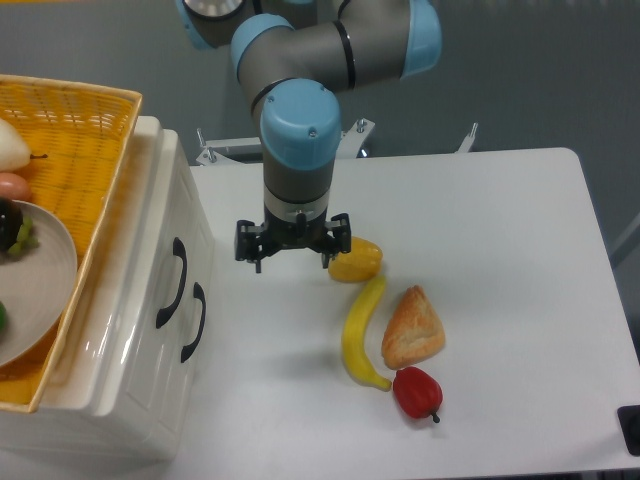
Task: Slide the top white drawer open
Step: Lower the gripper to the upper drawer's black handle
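1. Task status: not begun in any visible effect. The top white drawer sits flush in the cabinet at the left edge of the table, level with the lower drawer beneath it. No gap shows at its front.

2. End effector: the gripper hangs above the table between the cabinet front and the yellow bell pepper. Its two fingers stand wide apart and hold nothing. It is near the curved black handle of the top drawer but apart from it, with bare table between them.

3. Work outstanding, in my judgement: close the remaining gap to the upper handle, hook or pinch it, then pull the drawer out towards the table's middle. The whole slide remains to be done.

4. Materials, cabinet: glossy white plastic with rounded corners and a ribbed, panelled front that catches the light. Both handles are slim black arcs standing proud of the panels, the lower handle just beside the upper.

5. Materials, other items: a yellow wicker basket of woven texture rests on the cabinet top. On the table lie a smooth curved banana, a crusty wedge-shaped piece of bread and a shiny red bell pepper, all well clear of the handles.
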Tool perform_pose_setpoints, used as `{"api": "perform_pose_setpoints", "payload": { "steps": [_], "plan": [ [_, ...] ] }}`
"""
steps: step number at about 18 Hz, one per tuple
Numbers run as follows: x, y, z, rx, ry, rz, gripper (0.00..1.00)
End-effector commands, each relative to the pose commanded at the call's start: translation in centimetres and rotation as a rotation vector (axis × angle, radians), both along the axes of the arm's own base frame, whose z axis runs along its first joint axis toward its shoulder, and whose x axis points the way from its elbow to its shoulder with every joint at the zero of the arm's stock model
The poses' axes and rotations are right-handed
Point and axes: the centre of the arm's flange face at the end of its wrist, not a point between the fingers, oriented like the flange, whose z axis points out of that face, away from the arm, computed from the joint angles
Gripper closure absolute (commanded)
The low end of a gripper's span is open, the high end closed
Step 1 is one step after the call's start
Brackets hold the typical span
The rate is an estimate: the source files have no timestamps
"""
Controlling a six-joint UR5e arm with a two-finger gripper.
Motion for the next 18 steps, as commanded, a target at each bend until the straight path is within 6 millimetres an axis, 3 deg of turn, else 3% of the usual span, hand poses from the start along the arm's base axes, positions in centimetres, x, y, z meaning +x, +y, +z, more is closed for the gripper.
{"api": "perform_pose_setpoints", "payload": {
  "steps": [8, 12, 18],
  "plan": [
    [2.6, 2.1, 0.4, 0.06, -0.073, 0.026, 0.0],
    [3.3, 3.0, -0.8, 0.051, -0.098, 0.015, 0.0],
    [3.6, 3.0, -1.3, 0.053, -0.124, 0.014, 0.0]
  ]
}}
